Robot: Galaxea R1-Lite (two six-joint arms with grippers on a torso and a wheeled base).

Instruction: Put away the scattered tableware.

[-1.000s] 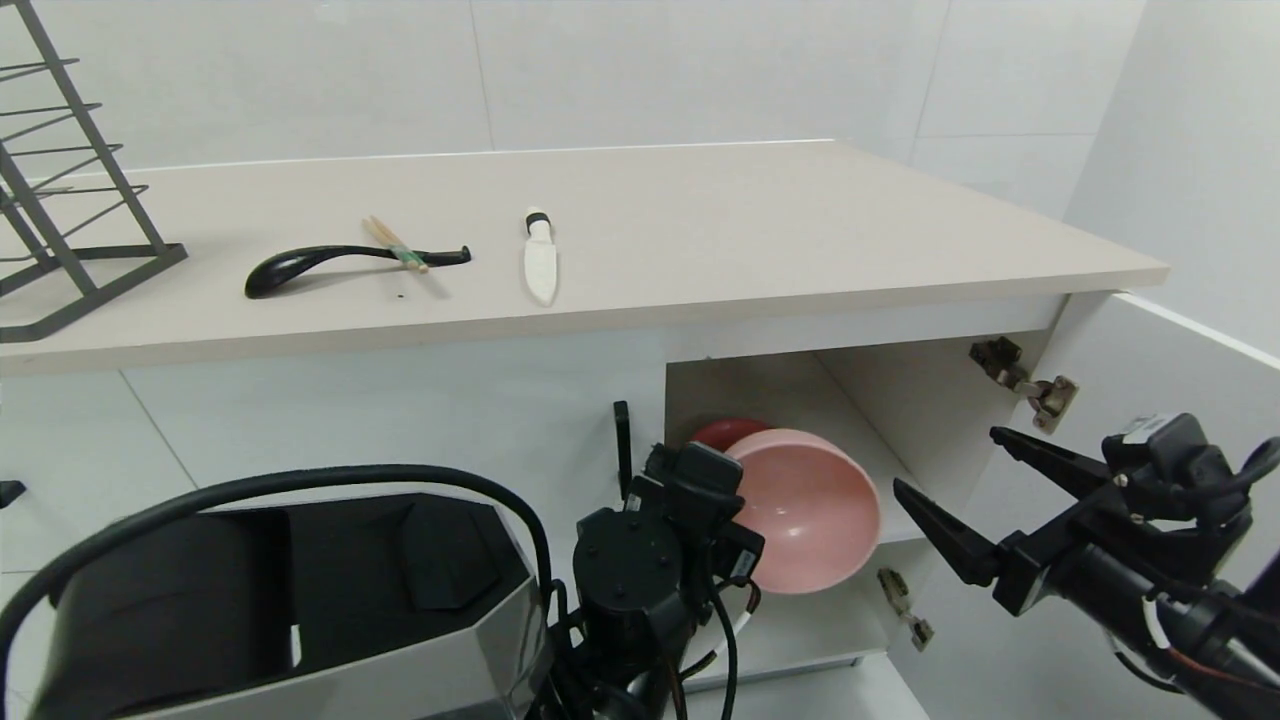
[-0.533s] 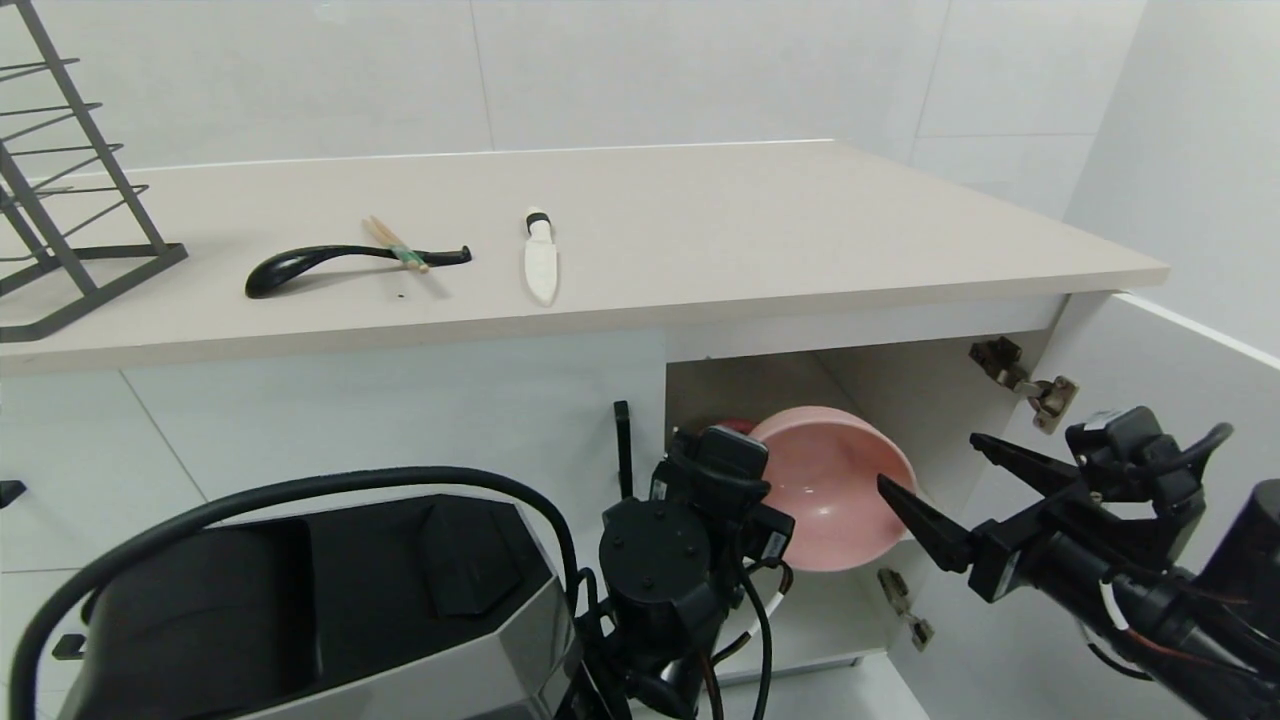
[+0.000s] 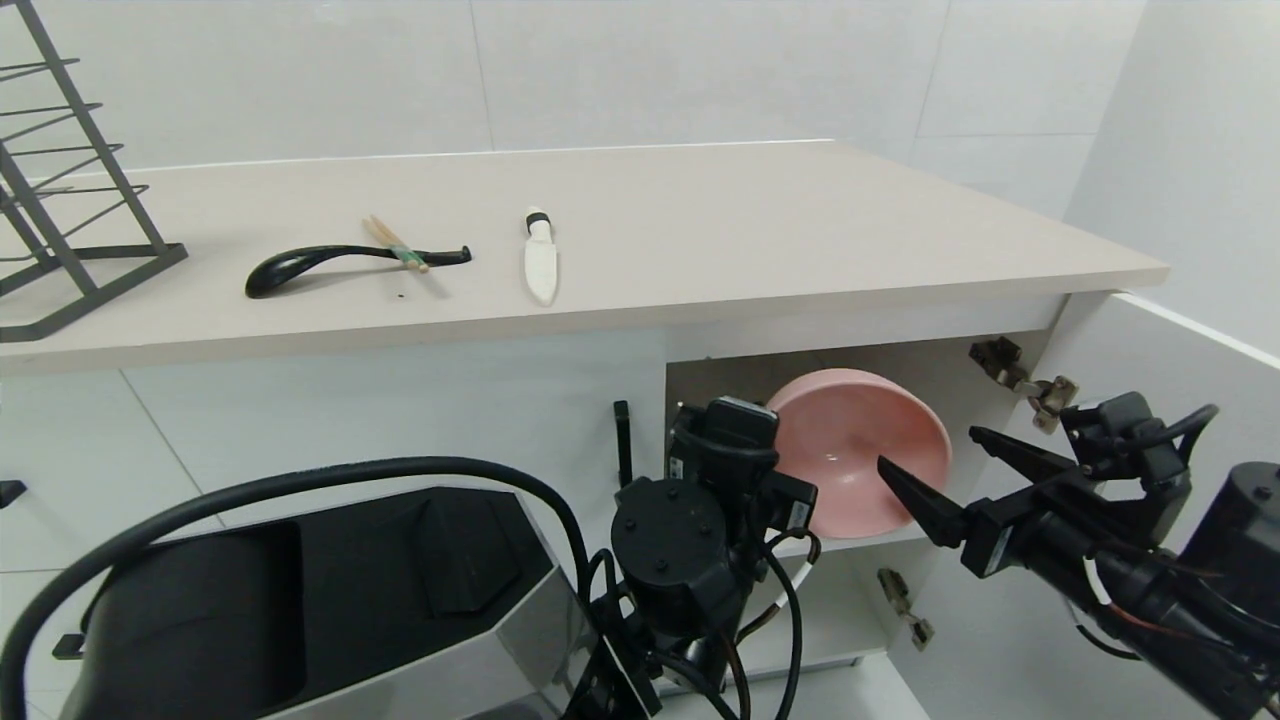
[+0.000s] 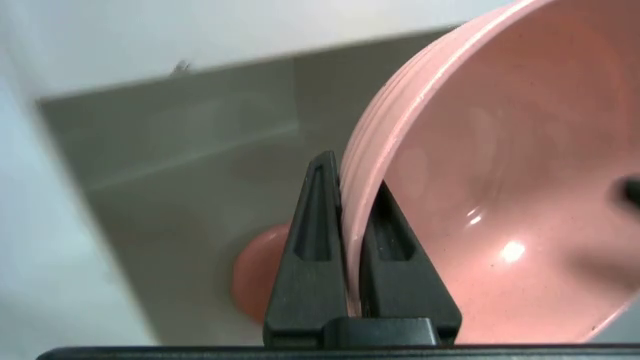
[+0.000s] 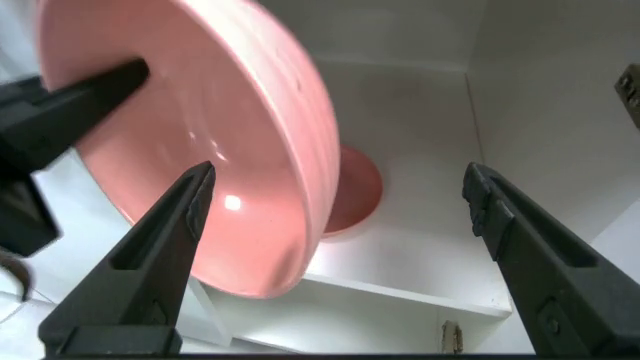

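Observation:
A pink bowl [image 3: 860, 450] hangs tilted on its side in the open cabinet [image 3: 900, 375] under the counter. My left gripper [image 3: 785, 480] is shut on its rim; in the left wrist view the two fingers [image 4: 320, 250] pinch the rim of the pink bowl [image 4: 480, 190]. A red dish [image 5: 355, 190] lies on the cabinet shelf below and behind the bowl. My right gripper [image 3: 926, 447] is open just right of the bowl, its fingers apart on either side of the bowl's edge [image 5: 300, 120], not touching. On the counter lie a black ladle [image 3: 300, 265], chopsticks [image 3: 395, 243] and a white knife [image 3: 540, 262].
The cabinet door [image 3: 1160, 350] stands open at the right, with hinges [image 3: 1020, 380] on the side wall. A dark wire rack [image 3: 60, 200] stands at the counter's far left. The right part of the counter [image 3: 800, 220] is bare.
My left gripper has lifted the pink bowl up and to the right, higher inside the cabinet opening. My right gripper has shifted a little left, closer to the bowl.

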